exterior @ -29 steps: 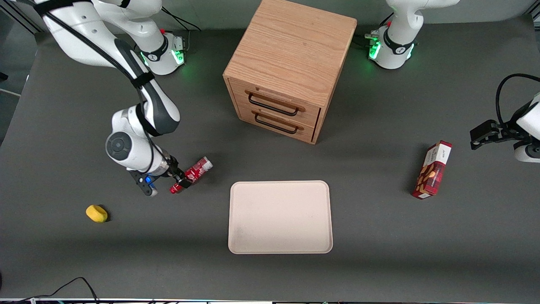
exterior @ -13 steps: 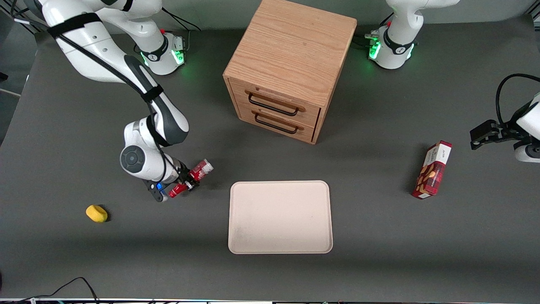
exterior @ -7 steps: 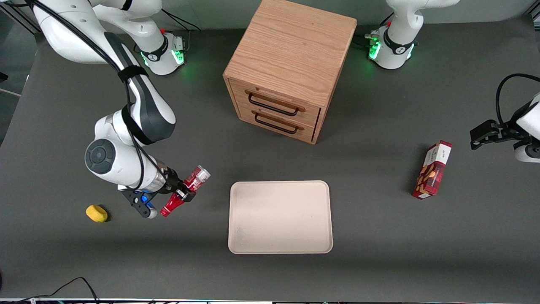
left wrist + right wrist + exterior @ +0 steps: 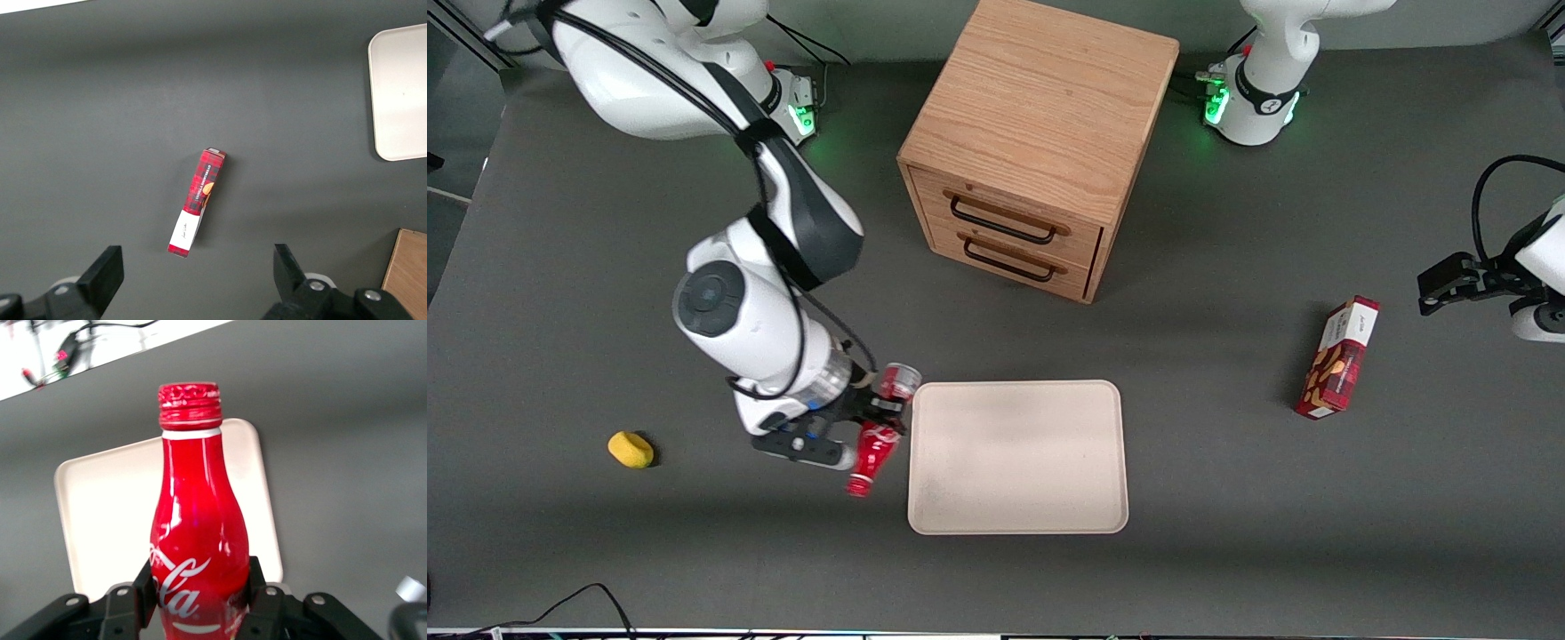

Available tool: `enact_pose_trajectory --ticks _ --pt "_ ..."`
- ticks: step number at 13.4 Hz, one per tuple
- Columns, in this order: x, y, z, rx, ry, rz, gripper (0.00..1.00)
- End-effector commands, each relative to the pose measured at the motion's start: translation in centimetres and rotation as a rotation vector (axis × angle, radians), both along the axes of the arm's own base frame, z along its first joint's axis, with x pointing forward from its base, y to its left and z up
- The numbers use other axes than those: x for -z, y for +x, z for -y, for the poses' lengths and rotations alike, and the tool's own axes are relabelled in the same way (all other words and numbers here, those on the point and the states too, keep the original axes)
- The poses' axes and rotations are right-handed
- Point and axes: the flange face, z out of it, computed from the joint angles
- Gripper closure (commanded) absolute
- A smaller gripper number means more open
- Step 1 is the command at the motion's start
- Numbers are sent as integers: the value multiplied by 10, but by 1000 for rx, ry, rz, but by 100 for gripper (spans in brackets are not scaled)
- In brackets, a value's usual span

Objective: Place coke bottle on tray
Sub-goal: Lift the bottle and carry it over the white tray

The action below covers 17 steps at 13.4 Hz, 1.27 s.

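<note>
While pinched between the two black fingers (image 4: 257, 590) of the tool (image 4: 869, 411), held up off the counter (image 4: 1227, 498) goes the coke bottle (image 4: 879, 431); gripped round the fat lower body, one finger on each side, right by the white script logo; red cap (image 4: 189, 405) sticking out past the fingertips, silvery end (image 4: 900, 380) tucked back toward the wrist; tilted, with cap pointing toward the front camera and silvery end farther from it; hanging just beside the edge of the tray (image 4: 1049, 516) that faces the working arm's end, not on the tray; from the right wrist view, shown with the cream tray (image 4: 100, 520) spread out underneath and past the bottle (image 4: 197, 540).

Lying flat on the dark counter, the tray, with nothing on it; farther from the front camera, a wooden cabinet (image 4: 1040, 124) with two drawers; toward the working arm's end, a small yellow lump (image 4: 631, 449); toward the parked arm's end, a red snack box (image 4: 1338, 357), well apart from the tray.
</note>
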Motion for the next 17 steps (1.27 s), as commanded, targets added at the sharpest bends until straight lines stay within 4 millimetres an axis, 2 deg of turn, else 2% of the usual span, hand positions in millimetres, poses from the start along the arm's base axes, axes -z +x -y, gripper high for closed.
enact_pose_trajectory --ticks 1,3,4,6,7,9,11,15,17 --pt "42 34 5 -160 -10 80 100" --pt "90 39 20 -345 -66 60 100" --pt "106 35 17 -371 -75 27 100" --pt "119 29 15 -395 -97 -26 100" --pt "133 23 7 -436 -104 -52 100" --pt "161 17 4 -457 -108 -88 100" --pt "171 16 6 -439 -93 -110 100" --pt "184 18 -2 -312 71 -122 100" --pt "189 23 9 -280 71 -130 100"
